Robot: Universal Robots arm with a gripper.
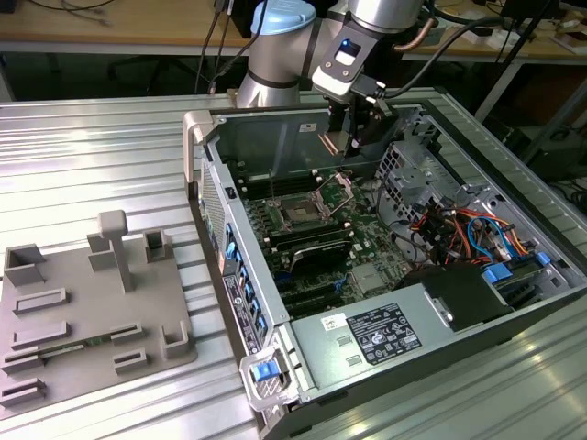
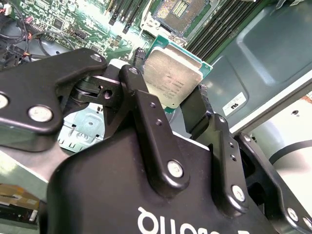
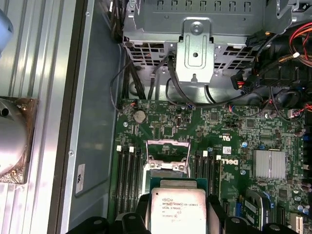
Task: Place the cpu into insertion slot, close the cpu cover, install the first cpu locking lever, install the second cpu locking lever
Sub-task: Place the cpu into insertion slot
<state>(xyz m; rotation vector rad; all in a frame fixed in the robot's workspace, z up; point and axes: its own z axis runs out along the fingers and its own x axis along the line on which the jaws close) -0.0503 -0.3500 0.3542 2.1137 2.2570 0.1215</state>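
Open computer case (image 1: 266,137) on the ribbed metal table (image 1: 92,156), centre and right of the exterior view. The case contains the green motherboard (image 3: 229,146), a grey drive cage (image 3: 229,53), bundled red and orange cables (image 1: 449,225) and a labelled power-supply box (image 1: 376,335). The pincer (image 2: 168,95) hangs over the far end of the case, its black fingers (image 2: 141,105) clamped on two opposite edges of the cpu (image 2: 173,78), metal face showing. The insertion slot (image 2: 178,12) lies on the board, apart from the held chip, contact field exposed. The cpu cover (image 1: 336,190) stands tilted up at its edge. At the exterior view's lower left, a grey fixture tray (image 1: 92,307) holds a thin green-edged strip (image 1: 73,345) in one recess
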